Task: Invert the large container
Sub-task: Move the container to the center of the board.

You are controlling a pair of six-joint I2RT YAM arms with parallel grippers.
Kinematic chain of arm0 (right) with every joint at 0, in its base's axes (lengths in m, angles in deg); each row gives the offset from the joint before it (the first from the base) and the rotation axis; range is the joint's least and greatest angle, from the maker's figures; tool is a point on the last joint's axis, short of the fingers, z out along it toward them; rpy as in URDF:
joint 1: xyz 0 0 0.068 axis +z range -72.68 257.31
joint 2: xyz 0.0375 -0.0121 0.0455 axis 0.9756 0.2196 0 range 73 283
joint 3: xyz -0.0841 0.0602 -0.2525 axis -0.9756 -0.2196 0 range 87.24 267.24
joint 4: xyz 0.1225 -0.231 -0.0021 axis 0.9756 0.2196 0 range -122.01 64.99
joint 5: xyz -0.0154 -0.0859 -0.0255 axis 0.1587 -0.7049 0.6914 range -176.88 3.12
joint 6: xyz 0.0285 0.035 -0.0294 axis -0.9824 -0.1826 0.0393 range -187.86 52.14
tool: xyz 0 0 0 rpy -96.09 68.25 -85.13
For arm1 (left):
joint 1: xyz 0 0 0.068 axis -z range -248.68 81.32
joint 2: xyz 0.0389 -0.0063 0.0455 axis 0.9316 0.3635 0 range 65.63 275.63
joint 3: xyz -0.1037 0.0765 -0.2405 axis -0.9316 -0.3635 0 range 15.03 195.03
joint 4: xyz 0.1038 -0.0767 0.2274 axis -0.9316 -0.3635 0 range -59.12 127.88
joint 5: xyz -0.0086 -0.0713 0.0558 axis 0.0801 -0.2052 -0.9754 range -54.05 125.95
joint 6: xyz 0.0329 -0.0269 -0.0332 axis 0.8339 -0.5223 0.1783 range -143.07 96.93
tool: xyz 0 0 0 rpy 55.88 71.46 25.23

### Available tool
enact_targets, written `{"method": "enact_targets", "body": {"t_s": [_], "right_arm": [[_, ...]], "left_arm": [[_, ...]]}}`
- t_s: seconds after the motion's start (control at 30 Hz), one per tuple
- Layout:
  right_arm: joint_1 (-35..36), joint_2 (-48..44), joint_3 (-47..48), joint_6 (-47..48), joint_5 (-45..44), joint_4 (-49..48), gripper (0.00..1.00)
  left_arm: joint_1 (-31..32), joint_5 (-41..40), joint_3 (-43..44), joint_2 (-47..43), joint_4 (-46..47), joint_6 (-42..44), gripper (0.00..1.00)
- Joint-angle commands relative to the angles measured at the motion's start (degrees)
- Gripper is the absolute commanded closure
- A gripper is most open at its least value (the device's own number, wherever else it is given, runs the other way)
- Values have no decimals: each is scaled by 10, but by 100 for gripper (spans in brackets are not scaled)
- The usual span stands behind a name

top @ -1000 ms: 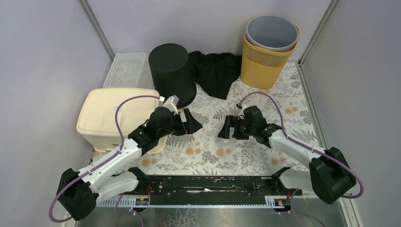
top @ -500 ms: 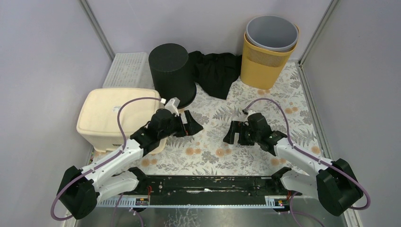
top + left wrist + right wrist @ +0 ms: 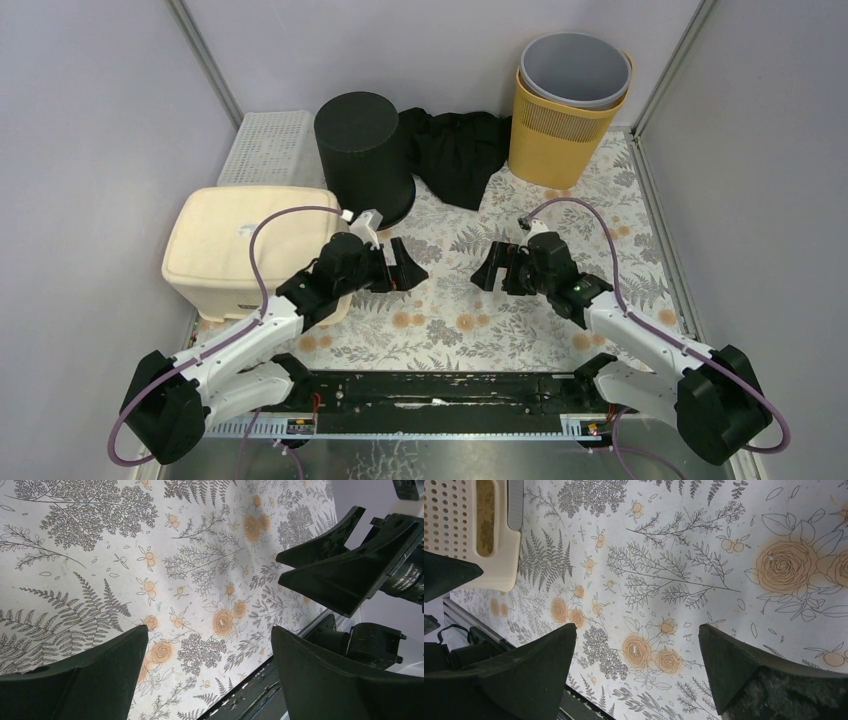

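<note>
Pale grey walls point(image 3: 90, 120) left, far, right. Metal posts point(image 3: 205, 55) in far corners. Floral cloth point(image 3: 470, 310) spread flat between. Black rail point(image 3: 440, 388) along near edge. Even light.

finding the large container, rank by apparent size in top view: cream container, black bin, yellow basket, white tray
1. cream container
2. black bin and yellow basket, too alike to rank
3. white tray

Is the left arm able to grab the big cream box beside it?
Probably yes. The cream box sits beside the left arm with nothing between them, and the jaws are open and empty. They point away from it, so the arm would have to swing back.
</note>
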Motion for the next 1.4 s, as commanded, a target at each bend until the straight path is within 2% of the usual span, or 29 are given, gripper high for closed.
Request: {"method": "enact_targets", "body": {"t_s": [0.0, 0.37, 0.6, 1.07, 1.23, 1.37], "right_arm": [[-1, 22, 35, -3, -19, -41, 0], [-1, 83, 90, -6, 8, -64, 0], [-1, 54, 151, 6, 6, -2, 1], [-1, -8, 187, 9, -2, 89, 1], [-1, -20, 212, 3, -32, 128, 1], [-1, -19, 273, 29, -101, 189, 1]], "left_arm": [[3, -25, 27, -2, -4, 30, 0], [-1, -30, 89, 37, -28, 34, 0], [-1, -28, 92, 35, -22, 28, 0], [-1, -26, 78, 16, 0, 16, 0], [-1, -21, 72, 13, 13, 9, 0], [-1, -21, 64, 6, 25, 3, 0]]}}
